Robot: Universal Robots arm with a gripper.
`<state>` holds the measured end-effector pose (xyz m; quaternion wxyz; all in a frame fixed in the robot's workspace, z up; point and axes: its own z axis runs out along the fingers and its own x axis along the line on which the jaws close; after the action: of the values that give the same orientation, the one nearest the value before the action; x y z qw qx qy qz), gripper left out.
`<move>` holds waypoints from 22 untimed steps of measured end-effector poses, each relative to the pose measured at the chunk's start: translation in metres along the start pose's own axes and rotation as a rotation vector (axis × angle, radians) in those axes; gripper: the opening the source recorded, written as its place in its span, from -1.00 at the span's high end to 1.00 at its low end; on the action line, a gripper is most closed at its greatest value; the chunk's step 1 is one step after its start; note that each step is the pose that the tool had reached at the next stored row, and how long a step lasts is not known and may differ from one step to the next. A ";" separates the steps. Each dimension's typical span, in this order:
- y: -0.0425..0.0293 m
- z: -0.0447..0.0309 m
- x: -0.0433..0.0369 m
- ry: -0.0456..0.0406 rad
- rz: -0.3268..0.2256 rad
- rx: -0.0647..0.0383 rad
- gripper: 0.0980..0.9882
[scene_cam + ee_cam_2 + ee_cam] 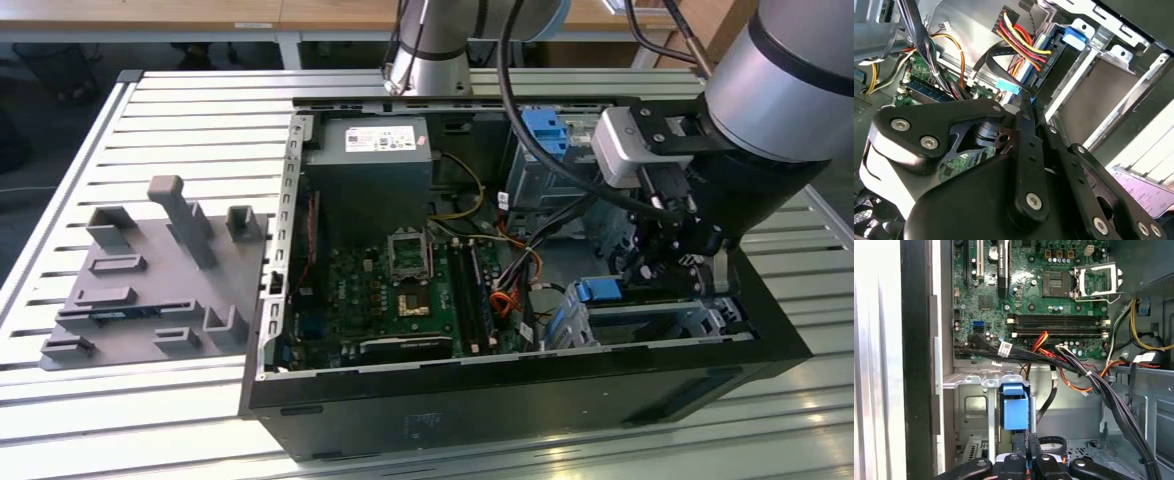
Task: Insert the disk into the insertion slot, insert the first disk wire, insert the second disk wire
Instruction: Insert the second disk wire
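The disk sits inside the insertion slot [657,322], a low silver cage at the case's front on the exterior view's right. Its blue carrier end [599,291] [1015,407] [1074,35] faces the motherboard. A plug with yellow, red and black wires [1029,47] sits against the disk's end beside the blue carrier. My gripper [674,275] [1027,442] [1026,100] reaches down just behind the disk. Its thin fingers are shut on a black flat disk wire [996,50] at its light-blue connector [1008,86]. Whether that connector touches the disk is hidden.
A taller grey cage with a blue tab [545,128] stands at the back. Bundled black cables [1089,377] and orange wires [505,300] cross between the motherboard [400,290] and the slot. The black case wall [534,380] runs close by. A grey fixture plate [147,280] lies outside the case.
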<state>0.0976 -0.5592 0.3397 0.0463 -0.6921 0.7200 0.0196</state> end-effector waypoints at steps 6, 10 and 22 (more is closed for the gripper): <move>-0.0002 0.0033 0.0004 -0.0086 0.000 0.000 0.89; -0.0017 0.0047 0.0005 -0.0087 0.000 0.000 0.89; -0.0043 0.0068 0.0006 -0.0092 -0.002 -0.001 0.89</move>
<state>0.1022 -0.5593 0.3331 0.0494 -0.6929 0.7190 0.0229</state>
